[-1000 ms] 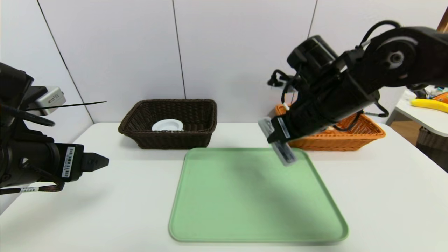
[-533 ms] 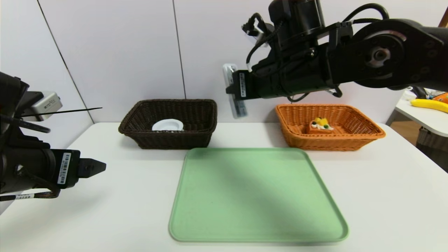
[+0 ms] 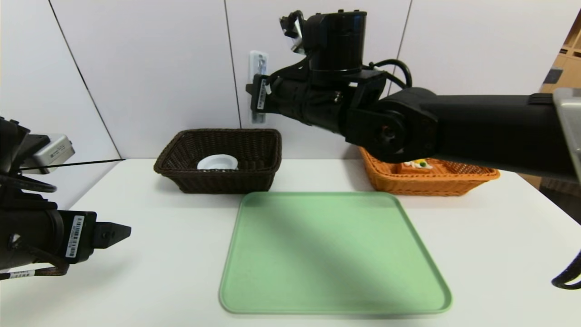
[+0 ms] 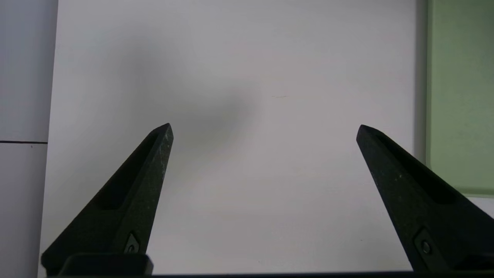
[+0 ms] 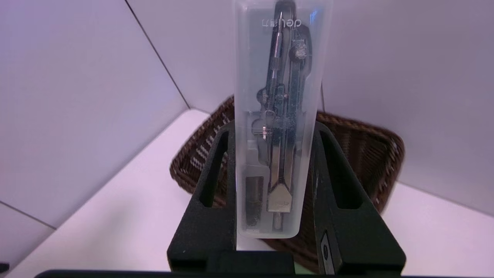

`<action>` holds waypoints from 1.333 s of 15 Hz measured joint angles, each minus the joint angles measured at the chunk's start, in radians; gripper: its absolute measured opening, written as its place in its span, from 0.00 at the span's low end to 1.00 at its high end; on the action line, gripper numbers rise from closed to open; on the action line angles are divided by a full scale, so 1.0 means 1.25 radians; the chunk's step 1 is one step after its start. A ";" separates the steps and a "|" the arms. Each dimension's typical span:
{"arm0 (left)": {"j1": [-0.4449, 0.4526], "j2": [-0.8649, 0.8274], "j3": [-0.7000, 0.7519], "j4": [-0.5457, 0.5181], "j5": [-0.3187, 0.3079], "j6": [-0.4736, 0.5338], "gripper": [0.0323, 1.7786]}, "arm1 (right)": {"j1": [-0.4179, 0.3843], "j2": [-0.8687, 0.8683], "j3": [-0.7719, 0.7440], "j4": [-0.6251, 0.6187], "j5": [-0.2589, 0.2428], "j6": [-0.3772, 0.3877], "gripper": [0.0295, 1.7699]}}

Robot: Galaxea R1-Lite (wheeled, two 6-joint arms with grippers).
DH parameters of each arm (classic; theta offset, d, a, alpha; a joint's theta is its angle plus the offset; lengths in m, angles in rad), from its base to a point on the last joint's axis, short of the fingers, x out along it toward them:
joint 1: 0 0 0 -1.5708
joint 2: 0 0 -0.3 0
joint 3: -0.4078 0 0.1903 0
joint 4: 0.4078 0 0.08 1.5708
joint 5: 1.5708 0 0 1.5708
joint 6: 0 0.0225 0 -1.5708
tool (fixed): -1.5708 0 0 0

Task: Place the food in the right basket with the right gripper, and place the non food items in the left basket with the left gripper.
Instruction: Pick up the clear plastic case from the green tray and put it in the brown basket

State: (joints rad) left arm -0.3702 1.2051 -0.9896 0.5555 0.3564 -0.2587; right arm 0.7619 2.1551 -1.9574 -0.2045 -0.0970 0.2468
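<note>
My right gripper point(image 3: 258, 97) is shut on a clear plastic case holding a metal drawing compass point(image 3: 257, 84), held upright high above the dark brown left basket point(image 3: 218, 181). In the right wrist view the case point(image 5: 279, 96) sits clamped between both fingers of the gripper point(image 5: 274, 129), with that basket point(image 5: 370, 154) below it. A white dish point(image 3: 218, 162) lies in the brown basket. The orange right basket point(image 3: 454, 184) holds a small piece of cake point(image 3: 415, 165). My left gripper point(image 3: 120, 231) hovers open and empty over the table's left side point(image 4: 264, 129).
A green tray point(image 3: 331, 254) lies bare at the table's middle, its edge showing beside my left gripper point(image 4: 463, 96). My right arm point(image 3: 454, 131) stretches across in front of the orange basket, hiding part of it. The wall stands close behind both baskets.
My right arm has swung up and to the left with the compass case, from above the tray's far right corner to above the brown basket. The left gripper sank slightly.
</note>
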 joint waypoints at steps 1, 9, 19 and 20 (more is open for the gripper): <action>0.000 -0.004 0.001 -0.001 0.000 0.001 0.95 | 0.003 0.019 0.000 -0.049 -0.002 -0.005 0.29; 0.002 -0.022 0.004 0.003 0.002 0.002 0.95 | 0.013 0.124 0.000 -0.097 0.004 -0.008 0.29; 0.001 -0.034 0.022 0.002 0.002 0.003 0.95 | -0.005 0.165 0.001 -0.132 -0.001 -0.010 0.52; 0.001 -0.035 0.024 0.002 0.001 0.003 0.95 | -0.006 0.166 0.001 -0.131 -0.001 -0.010 0.57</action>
State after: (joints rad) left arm -0.3694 1.1617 -0.9591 0.5585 0.3579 -0.2545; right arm 0.7547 2.3621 -1.9566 -0.3685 -0.0981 0.2347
